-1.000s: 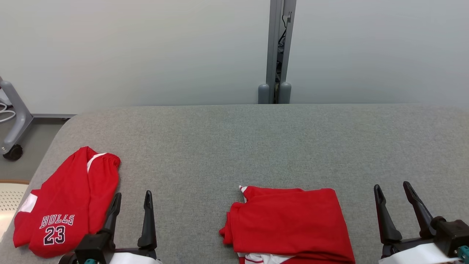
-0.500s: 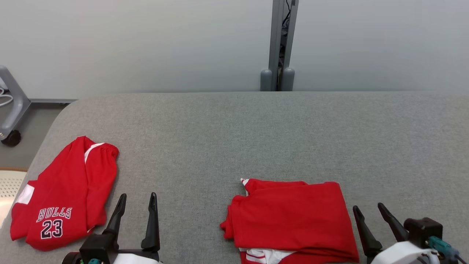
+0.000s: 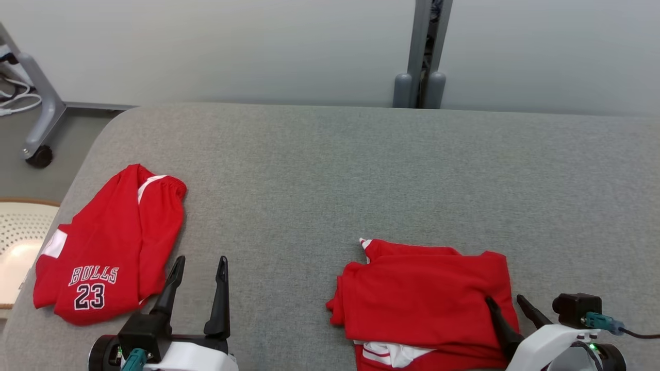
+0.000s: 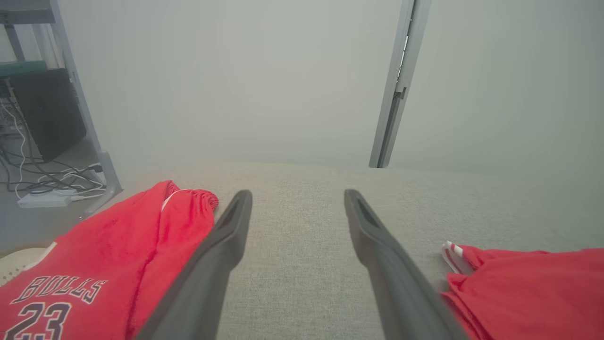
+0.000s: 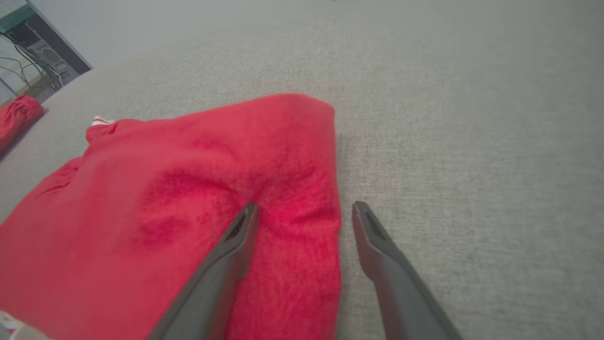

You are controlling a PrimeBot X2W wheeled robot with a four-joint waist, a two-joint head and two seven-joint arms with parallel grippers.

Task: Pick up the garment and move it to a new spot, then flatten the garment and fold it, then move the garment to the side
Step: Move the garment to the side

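Grey table: folded red garment at near edge, ctr-right; Bulls 23 garment far left. R gripper fingers spread, straddling folded red garment's right edge, gripping nothing. L gripper spread, empty, just beside Bulls 23 garment.

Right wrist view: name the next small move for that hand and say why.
Probably lower the right hand a little and close it on the near right edge of the red garment. The hand is open and straddles that edge, one finger above the cloth and the other above the bare gray table, and nothing is gripped yet.
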